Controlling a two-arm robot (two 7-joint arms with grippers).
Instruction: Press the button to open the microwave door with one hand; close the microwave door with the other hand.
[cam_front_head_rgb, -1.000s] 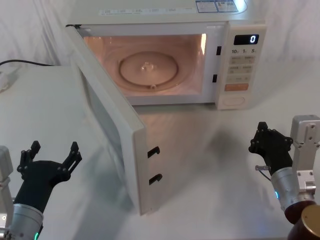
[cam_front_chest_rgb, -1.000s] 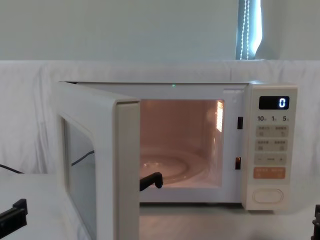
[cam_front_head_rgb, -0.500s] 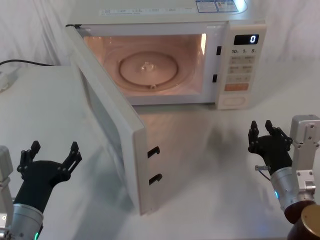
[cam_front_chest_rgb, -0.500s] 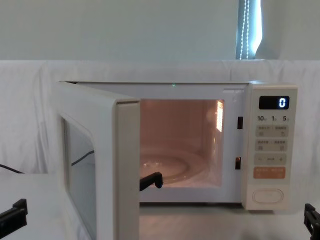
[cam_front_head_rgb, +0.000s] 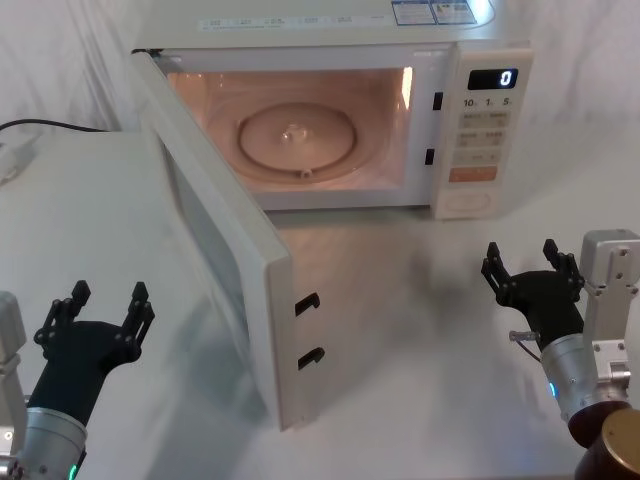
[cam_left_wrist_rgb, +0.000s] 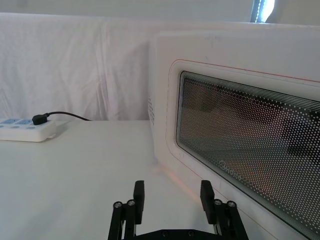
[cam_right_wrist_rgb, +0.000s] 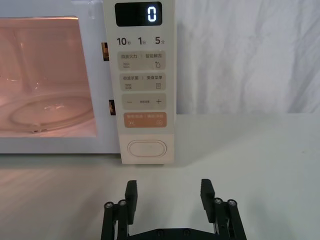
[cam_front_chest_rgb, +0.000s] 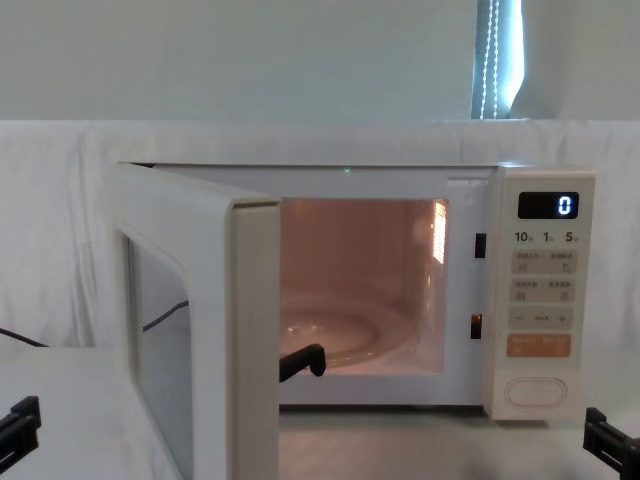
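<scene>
Cream microwave door (cam_front_head_rgb: 215, 250) swung wide at frame centre-left, so the button (cam_front_head_rgb: 468, 201) is pressed. My left end effector (cam_front_head_rgb: 95, 320) and right end effector (cam_front_head_rgb: 528, 272) are spread open, empty; closing remains.

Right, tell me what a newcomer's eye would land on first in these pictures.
The microwave door stands wide open toward the robot's left, and the lit orange cavity with its glass turntable shows behind it. On the panel at the right, the display reads 0 above the button. Low in the head view, the left gripper and right gripper sit open, clear of the microwave.
</scene>
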